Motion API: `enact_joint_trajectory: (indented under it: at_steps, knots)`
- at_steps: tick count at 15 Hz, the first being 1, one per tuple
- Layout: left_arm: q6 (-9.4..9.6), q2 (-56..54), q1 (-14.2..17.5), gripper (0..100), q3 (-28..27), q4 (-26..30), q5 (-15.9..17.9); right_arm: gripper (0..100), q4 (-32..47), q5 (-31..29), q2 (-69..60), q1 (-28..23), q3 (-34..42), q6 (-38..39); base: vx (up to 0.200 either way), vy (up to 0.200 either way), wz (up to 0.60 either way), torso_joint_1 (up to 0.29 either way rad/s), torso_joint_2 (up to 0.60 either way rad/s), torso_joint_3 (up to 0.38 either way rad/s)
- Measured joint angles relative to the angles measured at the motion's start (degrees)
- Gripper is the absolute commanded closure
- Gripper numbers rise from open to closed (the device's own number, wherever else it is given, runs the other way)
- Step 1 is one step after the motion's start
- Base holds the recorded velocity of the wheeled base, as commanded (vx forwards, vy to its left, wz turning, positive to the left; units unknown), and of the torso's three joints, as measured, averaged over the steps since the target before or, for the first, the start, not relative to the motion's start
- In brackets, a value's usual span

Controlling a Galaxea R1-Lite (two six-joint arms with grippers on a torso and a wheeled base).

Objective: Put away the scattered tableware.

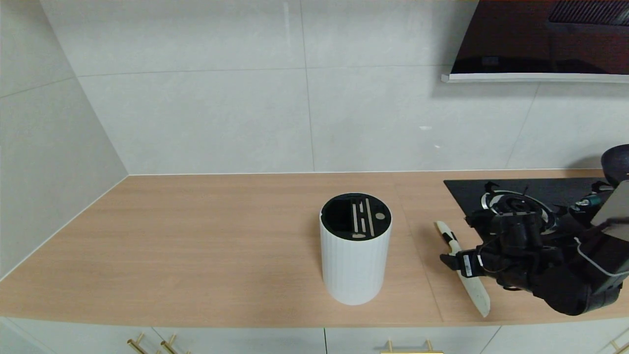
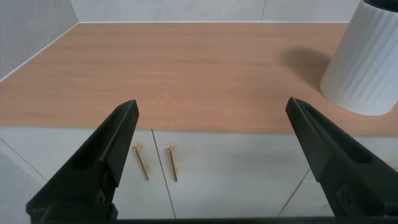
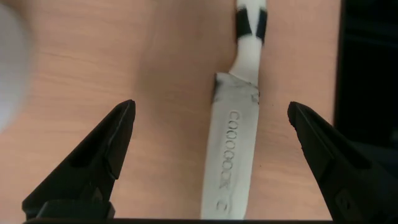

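Now, right tool [image 3: 211,107] spread wide above white knife [image 3: 233,155], gripping nothing, left tool [image 2: 211,104] likewise apart.

Kitchen counter, wall and hob

A light wooden countertop [image 1: 196,236] runs beneath a pale tiled wall [image 1: 196,98]. A black cooktop [image 1: 462,191] with a round burner [image 1: 491,199] is set into it at the right, and a dark range hood [image 1: 540,39] hangs above. White cabinet doors [image 1: 236,341] below the front edge carry 2 gold handles [image 1: 135,342] side by side at the left.
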State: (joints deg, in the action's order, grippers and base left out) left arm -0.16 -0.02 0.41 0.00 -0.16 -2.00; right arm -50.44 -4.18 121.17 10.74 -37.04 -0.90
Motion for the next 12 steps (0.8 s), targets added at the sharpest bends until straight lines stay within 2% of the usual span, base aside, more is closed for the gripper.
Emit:
enact_joint_trajectory:
  at_steps: [2, 12]
  knots:
    - [0.0, 0.0, 0.0, 0, 0.0, 0.0, 0.0, 0, -3.6, -0.1, 3.7, -1.0, 0.0, 0.0, 0.0, 0.0, 0.0, 0.0, 0.0, 0.0]
    - [0.0, 0.0, 0.0, 0, 0.0, 0.0, 0.0, 0, -7.8, -0.1, 10.0, -2.4, -2.1, 0.4, 0.0, 0.0, 0.0, 0.0, 0.0, 0.0]
